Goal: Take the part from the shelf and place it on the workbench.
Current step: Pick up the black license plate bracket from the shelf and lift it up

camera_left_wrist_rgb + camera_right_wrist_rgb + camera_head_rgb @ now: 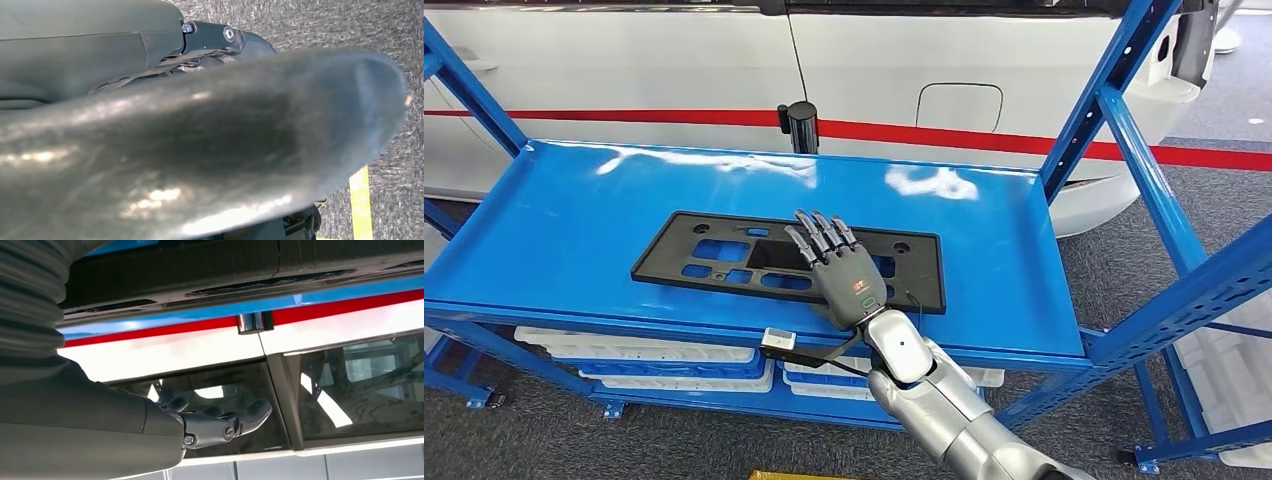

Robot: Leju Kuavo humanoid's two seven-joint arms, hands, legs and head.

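Note:
The part (714,250) is a flat black plastic frame with several cut-outs, lying on the top blue shelf (574,210) towards its front. My right hand (844,275) reaches in from the front right and lies spread over the part's right half, fingers straight and pointing to the back, holding nothing. In the right wrist view the part (175,270) appears as a dark slab with a gap between it and the straight fingers (250,415). My left hand (220,37) hangs low over the floor, and how its fingers stand is hidden.
Blue uprights (1124,130) frame the shelf at its right and left ends. A white car behind a red barrier belt stands close behind, with a black post (800,125) at the shelf's back edge. White trays (674,355) fill the lower shelf. Grey carpet carries a yellow line (360,200).

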